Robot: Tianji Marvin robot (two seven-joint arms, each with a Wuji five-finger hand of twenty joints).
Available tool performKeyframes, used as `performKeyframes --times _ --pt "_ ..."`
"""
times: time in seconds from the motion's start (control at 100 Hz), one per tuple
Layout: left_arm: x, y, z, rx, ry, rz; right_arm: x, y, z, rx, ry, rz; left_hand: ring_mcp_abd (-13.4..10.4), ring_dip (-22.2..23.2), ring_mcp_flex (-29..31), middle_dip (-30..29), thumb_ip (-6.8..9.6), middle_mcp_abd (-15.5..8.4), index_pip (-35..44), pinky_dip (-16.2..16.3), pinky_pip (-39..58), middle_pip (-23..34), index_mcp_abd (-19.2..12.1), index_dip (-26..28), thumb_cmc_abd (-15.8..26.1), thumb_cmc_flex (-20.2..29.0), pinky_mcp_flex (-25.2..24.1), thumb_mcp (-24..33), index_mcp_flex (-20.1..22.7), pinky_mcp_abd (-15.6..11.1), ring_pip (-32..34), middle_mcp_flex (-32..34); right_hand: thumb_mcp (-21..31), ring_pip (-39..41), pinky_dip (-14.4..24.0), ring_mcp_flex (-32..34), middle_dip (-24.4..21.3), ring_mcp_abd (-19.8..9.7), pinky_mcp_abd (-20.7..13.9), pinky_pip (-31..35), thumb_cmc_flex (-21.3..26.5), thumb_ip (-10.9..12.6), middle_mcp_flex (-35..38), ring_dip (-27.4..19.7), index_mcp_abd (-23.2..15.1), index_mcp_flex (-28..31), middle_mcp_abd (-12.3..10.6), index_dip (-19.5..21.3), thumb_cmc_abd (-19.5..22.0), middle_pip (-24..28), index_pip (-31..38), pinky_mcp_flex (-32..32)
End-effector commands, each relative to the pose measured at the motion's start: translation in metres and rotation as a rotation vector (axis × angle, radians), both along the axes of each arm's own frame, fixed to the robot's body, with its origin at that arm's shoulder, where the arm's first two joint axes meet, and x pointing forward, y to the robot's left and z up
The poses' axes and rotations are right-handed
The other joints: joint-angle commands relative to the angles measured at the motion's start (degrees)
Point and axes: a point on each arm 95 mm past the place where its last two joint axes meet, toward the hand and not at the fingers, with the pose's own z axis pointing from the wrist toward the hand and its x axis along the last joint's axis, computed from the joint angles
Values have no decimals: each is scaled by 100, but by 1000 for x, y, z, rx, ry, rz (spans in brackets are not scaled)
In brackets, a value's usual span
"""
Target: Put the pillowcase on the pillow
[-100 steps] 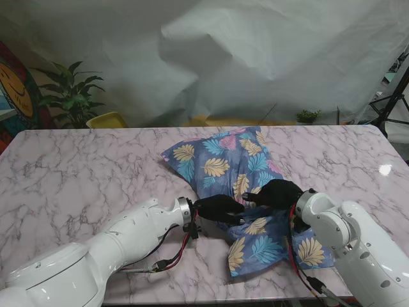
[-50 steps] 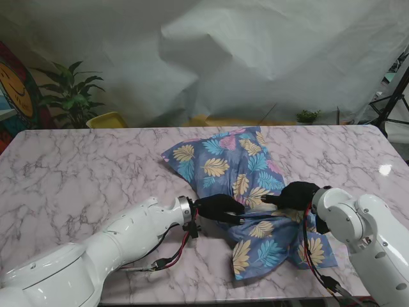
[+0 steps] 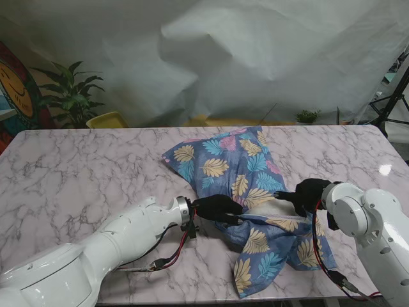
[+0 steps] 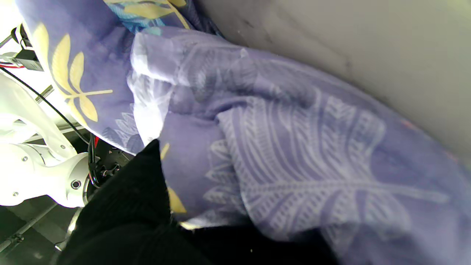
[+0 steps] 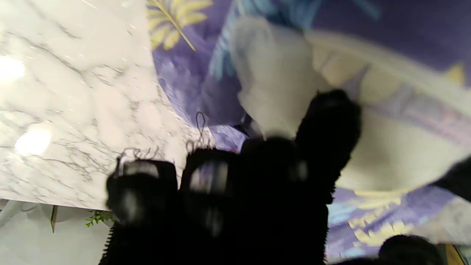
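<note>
Marble table [image 3: 83,160] (white-draped backdrop [image 3: 255,57]) — glossy; veined.

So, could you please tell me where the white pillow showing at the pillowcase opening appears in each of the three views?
Stand view: the pillow peeks out white between the left robot hand and right robot hand.
Left wrist view: a white patch just beyond the black fingers.
Right wrist view: a blurred white mass beyond the fingers.
Shared landmark: the leaf-print pillowcase.
</note>
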Motion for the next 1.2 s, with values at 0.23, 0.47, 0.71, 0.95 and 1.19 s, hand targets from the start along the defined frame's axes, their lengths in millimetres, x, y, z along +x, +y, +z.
performKeyframes --times 0.23,0.47,0.71,0.95,1.19 --pt "-12 21 -26 86 58 13 6 1 6 122 -235 45 312 178 468 52 201 -44 714 -71 314 200 1182 331 10 42 245 298 280 464 536 394 1574 2297 1690 55 1360 -1257 -939 2216 -313 146 296 1953 -500 627 -126 2057 -648 3232 2523 619" --pt "-10 22 -26 92 57 29 -17 3 -9 145 -222 -3 320 181 462 43 207 -39 707 -76 303 205 1181 335 26 56 243 292 273 470 537 385 1417 -1600 -408 46 -821 -10 319 -1003 -507 41 349 -758 120 -594 65 62 -541 -1455 -595 -134" --pt "-9 23 -29 104 65 48 -55 5 -30 341 -232 -164 340 187 469 29 204 -13 710 -83 309 224 1201 351 53 69 253 266 257 492 555 376 1163 -3036 -994 -10 -1239 513 536 -1634 -281 40 116 -1320 700 -1009 484 -344 -692 -2591 -996 -647" --pt "-7 23 -28 107 65 59 -75 8 -41 262 -169 -122 345 191 467 12 208 -6 710 -94 313 242 1203 365 75 63 248 246 255 497 572 369 2069 -5065 -801 -757 -1326 349 22 -2581 -671 -86 -1489 -1492 727 -2495 406 -227 -1662 -2962 -1336 -2093" --pt "-6 23 -28 106 69 68 -75 10 -52 139 -83 -40 354 191 464 -2 211 -1 709 -104 324 255 1208 375 78 86 252 232 250 503 584 362 3092 -4917 116 -1416 -927 104 -15 -2611 -641 -403 -2324 -1105 378 -2734 164 -81 -3191 -2302 -1200 -3132"
